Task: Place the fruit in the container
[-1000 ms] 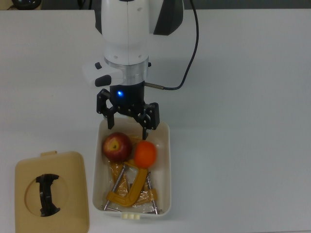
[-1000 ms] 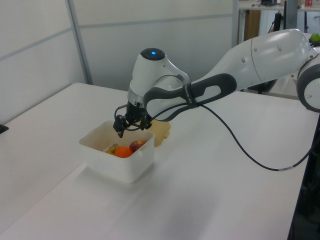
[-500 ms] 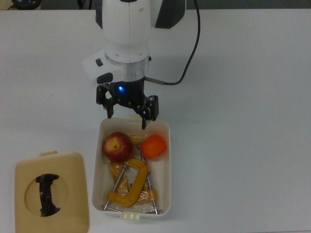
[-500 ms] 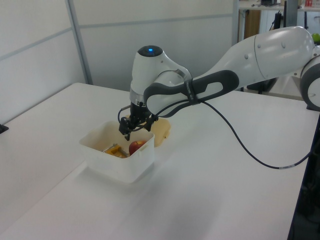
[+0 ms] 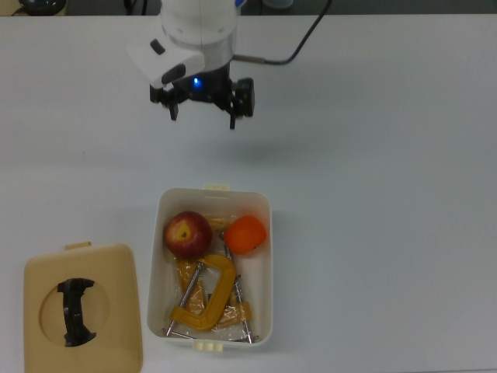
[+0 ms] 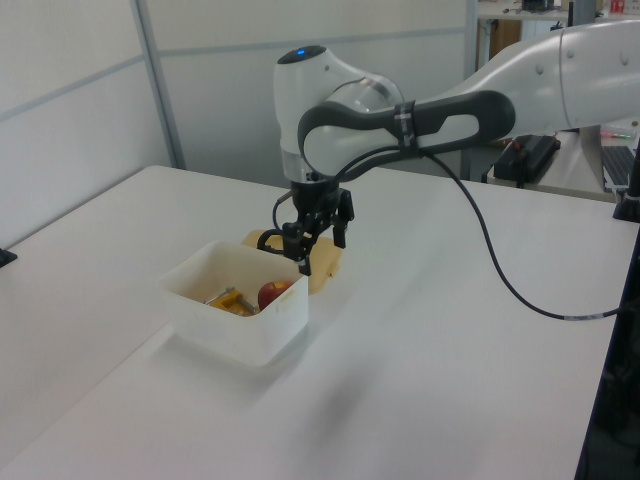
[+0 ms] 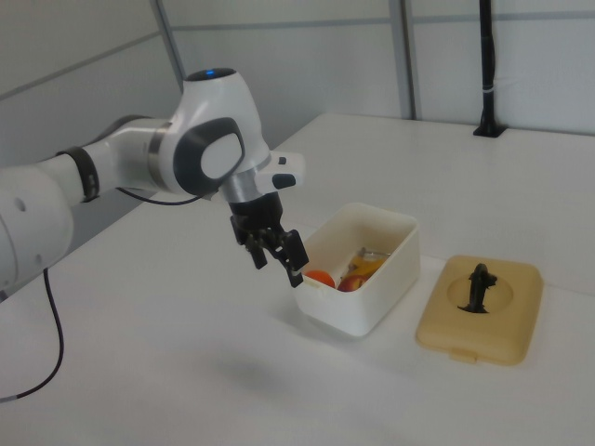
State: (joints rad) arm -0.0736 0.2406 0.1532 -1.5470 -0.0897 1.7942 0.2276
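1. Apple [image 5: 186, 234] and orange [image 5: 245, 234] both lie inside the white container [image 5: 265, 203], side by side at its end nearest the arm. Apple on the top view's left, orange on the top view's right, a narrow gap between them.
2. Yellow C-clamp [image 5: 211, 294] fills the container's other end, just beside the fruit.
3. Beige lid [image 5: 109, 318] with black handle lies flat on the bench [image 5: 388, 155], near the container on the top view's left.
4. Judgement: both fruits are in; the task looks done. What remains is to clear out cleanly: rise straight, stay off the rim, disturb nothing.
5. Gripper [image 5: 202, 110] hangs above bare bench, well apart from the container; jaws spread, holding nothing.
6. Wrist points roughly downward, slightly tilted in the right view; forearm reaches in level behind it.
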